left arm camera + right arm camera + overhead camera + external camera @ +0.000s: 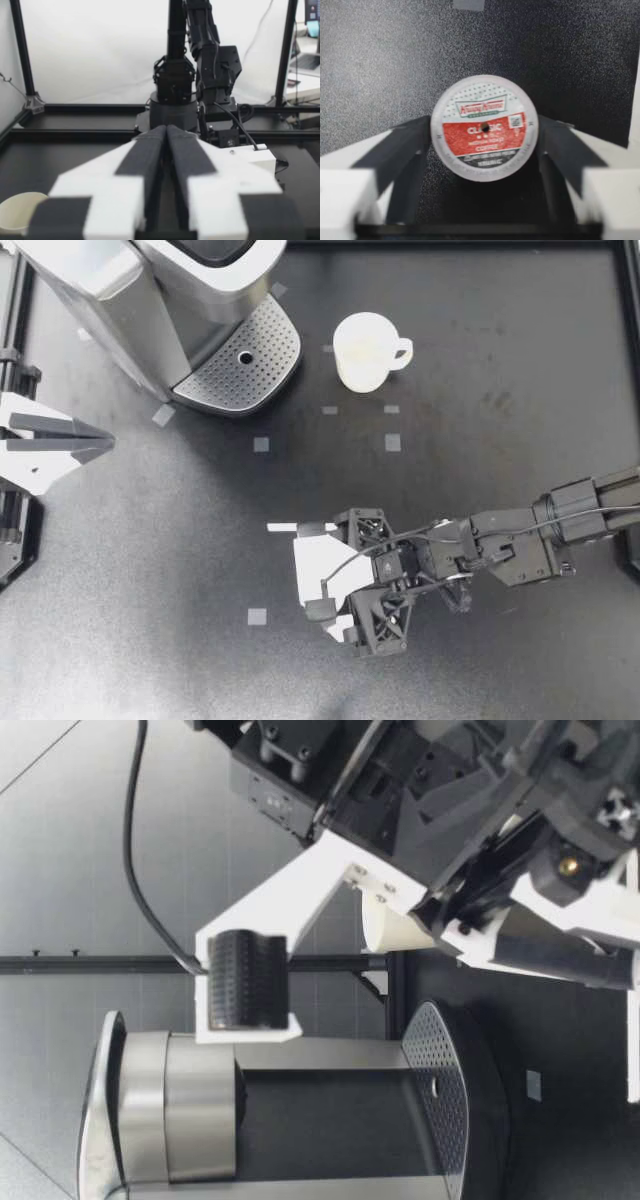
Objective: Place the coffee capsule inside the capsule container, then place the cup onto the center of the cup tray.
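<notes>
1. Coffee capsule (484, 127) shows against a matte, speckled black desk (500, 340) dotted with grey tape squares (392, 442).
2. Brushed-silver coffee machine (120, 290) with a perforated cup tray (245, 360) fills 1 left corner.
3. Right tool (308, 570) is open around the capsule. Left tool (108, 445), fingers together, hangs at the desk's left edge.
4. Smooth white cup (365, 350) stands just beside the tray.
5. The capsule is round and foil-lidded, with dark pads at 2 sides.

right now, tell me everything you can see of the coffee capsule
The coffee capsule shows only in the right wrist view: a round foil lid facing the camera, silvery rim, white dotted upper half, red lower band with print, a small dark hole at its middle. My right hand is open around it, a finger near the rim on each side. Its body is hidden under the lid.
</notes>
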{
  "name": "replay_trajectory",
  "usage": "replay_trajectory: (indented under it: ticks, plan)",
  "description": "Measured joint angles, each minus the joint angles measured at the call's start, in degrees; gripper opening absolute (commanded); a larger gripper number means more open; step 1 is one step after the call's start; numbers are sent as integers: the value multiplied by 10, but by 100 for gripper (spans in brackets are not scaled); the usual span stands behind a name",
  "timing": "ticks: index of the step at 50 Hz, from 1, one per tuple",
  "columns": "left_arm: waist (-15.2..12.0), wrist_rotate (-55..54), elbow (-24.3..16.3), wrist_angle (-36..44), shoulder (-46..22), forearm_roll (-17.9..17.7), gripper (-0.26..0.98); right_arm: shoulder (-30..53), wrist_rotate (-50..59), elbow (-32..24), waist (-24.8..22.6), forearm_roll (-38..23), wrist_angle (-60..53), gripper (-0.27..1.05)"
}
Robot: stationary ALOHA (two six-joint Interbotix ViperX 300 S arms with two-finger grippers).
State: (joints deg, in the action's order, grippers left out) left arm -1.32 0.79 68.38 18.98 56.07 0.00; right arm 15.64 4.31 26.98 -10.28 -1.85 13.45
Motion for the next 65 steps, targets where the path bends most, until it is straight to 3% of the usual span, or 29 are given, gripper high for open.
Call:
replay_trajectory:
  ticks: [18,26,31,41,50,65]
  plan:
    - [0,-3,0,-1,-2,1,18,-22,4,1,2,3,-22,60]
    - [0,-8,-4,-9,-25,1,18,-80,20,47,11,20,-118,60]
    - [-3,-10,-30,-51,-58,0,18,-120,35,87,22,23,-202,60]
    - [-33,-11,-134,-226,-146,-3,18,-180,57,178,35,25,-397,60]
    - [-66,-12,-240,-401,-210,4,18,-194,54,220,36,25,-497,60]
    - [-68,-35,-475,-766,-359,81,18,-207,51,252,64,25,-528,60]
